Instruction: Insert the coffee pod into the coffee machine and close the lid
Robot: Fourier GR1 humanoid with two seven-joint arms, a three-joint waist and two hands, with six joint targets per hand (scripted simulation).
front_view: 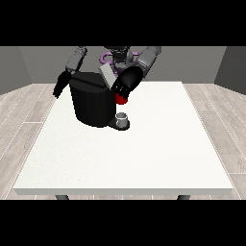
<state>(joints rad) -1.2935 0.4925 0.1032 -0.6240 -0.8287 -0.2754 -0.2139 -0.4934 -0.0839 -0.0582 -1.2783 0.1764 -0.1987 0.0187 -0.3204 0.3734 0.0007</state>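
The black coffee machine (pixel 91 103) stands on the white table (pixel 144 153) at the back left. Its grey lid (pixel 106 74) is raised and tilted. The hand at the view's right (pixel 127 82) hovers right beside the lid, over the machine's front. Just under that hand a red thing at the machine (pixel 122 100) shows. A small grey thing (pixel 123 118) stands on the machine's low base. The hand at the view's left (pixel 60 86) hangs with straight fingers behind the machine's left side, holding nothing.
The table's front edge (pixel 125 191) lies near the camera. The robot's torso (pixel 117 55) rises behind the machine at the table's far edge.
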